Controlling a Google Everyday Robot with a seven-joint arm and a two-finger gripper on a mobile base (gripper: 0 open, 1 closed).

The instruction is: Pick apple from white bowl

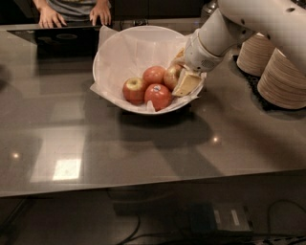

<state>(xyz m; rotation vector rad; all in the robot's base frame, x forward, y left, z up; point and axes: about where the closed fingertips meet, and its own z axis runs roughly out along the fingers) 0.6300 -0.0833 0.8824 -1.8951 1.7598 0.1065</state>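
Note:
The white bowl (114, 57), lined with crinkled white paper, stands on the dark counter and holds four apples. An apple with a yellow-green patch around its stem dimple (134, 90) lies at the left of the cluster. A deep-red apple with a sticker (158, 95) lies in front, and an all-red apple (154, 75) lies behind. A yellow-and-red apple (171, 76) lies at the right, partly hidden. My gripper (180, 76) reaches down into the bowl's right side, right against that right-hand apple. The white arm comes in from the upper right.
Stacks of beige paper plates (282, 76) stand at the right on a dark mat, close to my arm. A person's hands (100, 10) rest at the counter's far edge behind a dark tray (57, 38). Cables run under the counter's near edge.

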